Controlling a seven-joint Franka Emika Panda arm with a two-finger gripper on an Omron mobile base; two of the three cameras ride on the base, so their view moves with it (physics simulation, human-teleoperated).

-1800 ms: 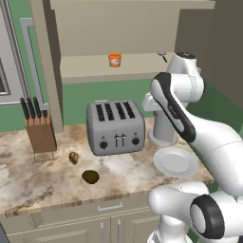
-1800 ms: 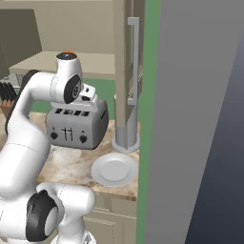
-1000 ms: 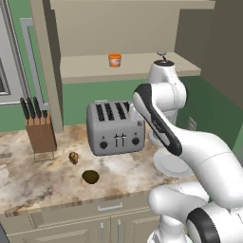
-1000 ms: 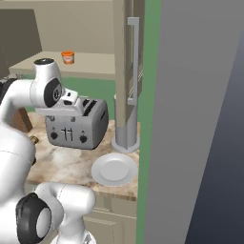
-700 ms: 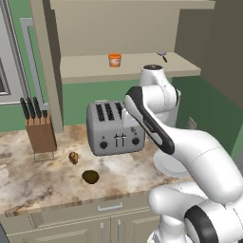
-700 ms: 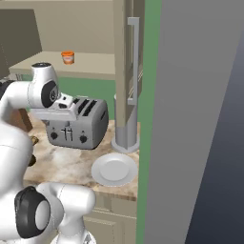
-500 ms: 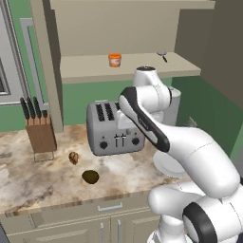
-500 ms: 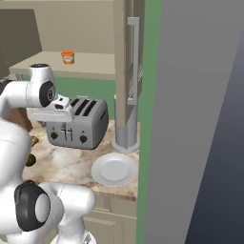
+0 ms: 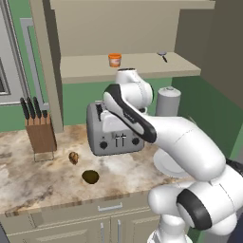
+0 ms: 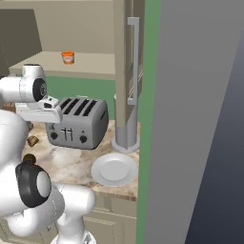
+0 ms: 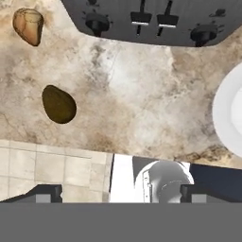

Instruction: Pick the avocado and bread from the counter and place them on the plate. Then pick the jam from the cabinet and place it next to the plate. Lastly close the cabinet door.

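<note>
Progress: nothing placed | gripper (image 11: 121,191): jaws wide, empty, high over counter (image 11: 142,94) | avocado (image 11: 58,104) below, to its left; bread (image 11: 28,26) beyond | plate (image 11: 229,113) bare, right | jam (image 9: 114,60) on cabinet (image 9: 142,64) shelf, door open | all steps remain

Toaster (image 9: 114,135): grey, four slots, upright.
Knife block (image 9: 40,135): wooden, left of toaster.
Canister (image 9: 168,101): grey, right of toaster.

On the counter (image 11: 142,104) lie the avocado (image 11: 58,104) and bread (image 11: 28,26) — toaster (image 11: 156,19) above, plate (image 11: 227,111) at right.
</note>
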